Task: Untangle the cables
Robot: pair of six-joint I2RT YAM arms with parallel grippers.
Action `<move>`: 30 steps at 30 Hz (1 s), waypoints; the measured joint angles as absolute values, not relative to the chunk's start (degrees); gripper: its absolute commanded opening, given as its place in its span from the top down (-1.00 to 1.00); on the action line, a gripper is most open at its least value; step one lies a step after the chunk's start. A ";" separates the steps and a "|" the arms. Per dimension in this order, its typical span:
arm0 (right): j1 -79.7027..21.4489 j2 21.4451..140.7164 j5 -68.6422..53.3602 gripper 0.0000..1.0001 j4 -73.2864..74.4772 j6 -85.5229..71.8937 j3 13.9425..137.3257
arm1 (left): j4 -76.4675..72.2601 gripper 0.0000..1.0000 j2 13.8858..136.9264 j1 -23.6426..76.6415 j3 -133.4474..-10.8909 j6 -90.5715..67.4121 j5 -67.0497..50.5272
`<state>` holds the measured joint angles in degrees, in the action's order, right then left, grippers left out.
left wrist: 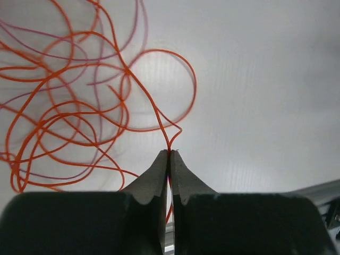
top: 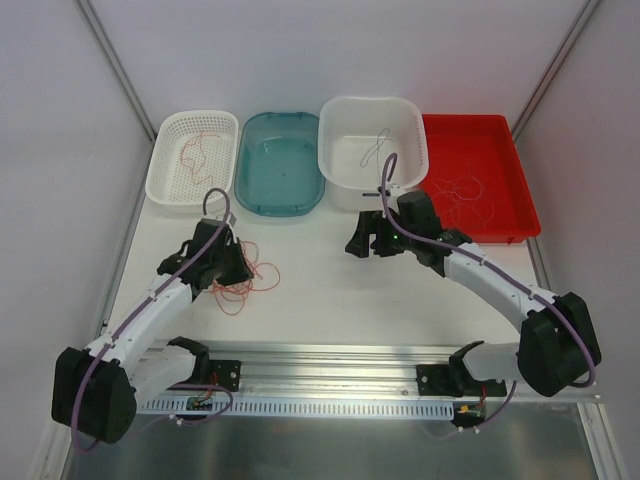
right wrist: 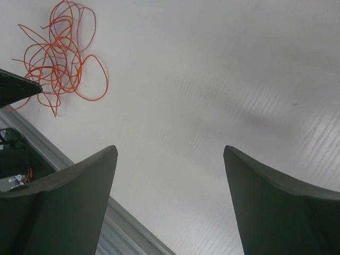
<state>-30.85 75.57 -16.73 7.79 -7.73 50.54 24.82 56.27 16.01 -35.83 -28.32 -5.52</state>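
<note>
Only the left wrist view shows the left gripper pressed together, pinching one orange strand of the cables, whose single tangle spreads toward ten o'clock on the table. The right gripper stands spread, holding nothing. The top view alone adds, at twelve o'clock, one white basket, one teal tub, one white tub and one red tray, the last perhaps holding faint loops.

- White worktop.
- Tangle of orange cables lying on its left half.
- Along the far edge: white mesh basket, teal tray, white tub, red tray.
</note>
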 measured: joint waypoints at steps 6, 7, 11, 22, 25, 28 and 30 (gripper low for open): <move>-30.85 70.96 -12.71 -0.71 7.25 -7.97 47.44 | 19.55 1.00 64.01 29.85 -38.70 -32.16 -6.50; -30.85 69.54 -11.42 -0.70 7.22 -7.99 46.87 | 18.57 1.00 65.45 32.14 -39.92 -32.51 -6.57; -30.85 62.89 -4.86 -0.69 7.57 -8.10 44.95 | 15.20 1.00 69.52 42.04 -45.98 -32.49 -7.51; -30.85 65.04 -4.01 -0.44 8.40 -7.42 45.25 | 10.41 1.00 62.02 49.06 -45.84 -30.46 -5.15; -31.33 69.89 -5.21 -0.33 8.73 -7.33 46.00 | 10.57 1.00 59.99 49.06 -41.30 -30.98 -3.44; -32.08 74.06 -5.50 -0.23 9.08 -6.96 46.70 | 11.00 1.00 59.61 49.06 -37.21 -32.32 -2.31; -32.62 76.36 -5.52 -0.15 9.28 -6.74 47.20 | 11.53 1.00 59.48 49.06 -35.03 -33.26 -1.89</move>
<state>-32.62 76.36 -5.52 9.28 -6.74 47.20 11.53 59.48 49.06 -35.03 -33.26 -1.89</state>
